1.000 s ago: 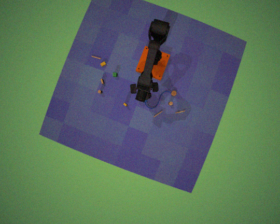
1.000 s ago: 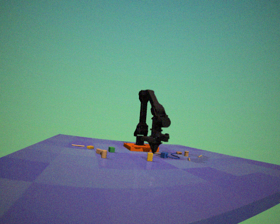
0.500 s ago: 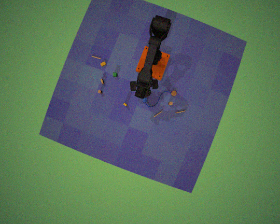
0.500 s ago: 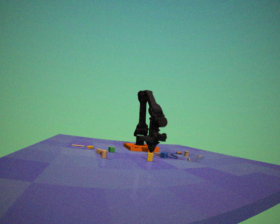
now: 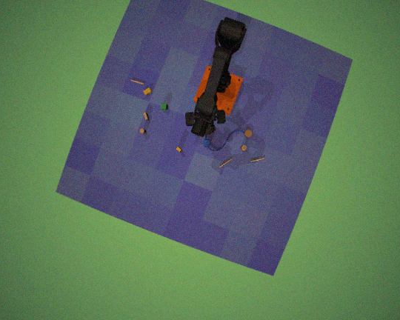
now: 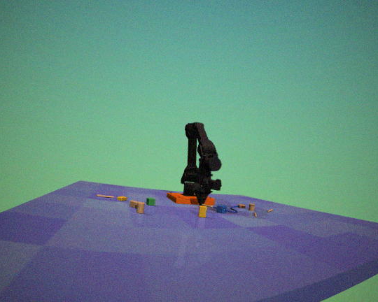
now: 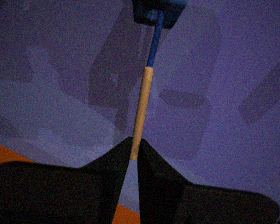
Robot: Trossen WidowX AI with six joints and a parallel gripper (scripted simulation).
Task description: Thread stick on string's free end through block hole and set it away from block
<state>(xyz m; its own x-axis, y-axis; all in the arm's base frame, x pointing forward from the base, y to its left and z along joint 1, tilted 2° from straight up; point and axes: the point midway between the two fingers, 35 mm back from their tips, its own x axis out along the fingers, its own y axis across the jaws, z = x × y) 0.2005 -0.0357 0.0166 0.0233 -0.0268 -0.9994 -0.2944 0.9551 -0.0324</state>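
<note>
My gripper (image 7: 135, 142) (image 6: 201, 203) is shut on the wooden stick (image 7: 143, 102) (image 6: 208, 205), near its end, low over the table. The blue string (image 7: 154, 44) runs from the stick's other end to the blue block (image 7: 160, 7) (image 5: 207, 142) (image 6: 221, 209). The stick is wholly outside the block, with a short length of string between them. On the block's other side the string curves to the round wooden button (image 5: 248, 132) (image 6: 241, 206). The block sits on the table. The arm hides the fingertips in the top view.
Two loose sticks (image 5: 225, 163) (image 5: 258, 159) and a wooden cylinder (image 5: 244, 147) (image 6: 251, 207) lie near the string. A yellow block (image 5: 178, 149) (image 6: 202, 211) stands left of the blue block. Farther left are a green cube (image 5: 164, 107) (image 6: 150, 201), another stick (image 5: 137, 81) and several small pieces.
</note>
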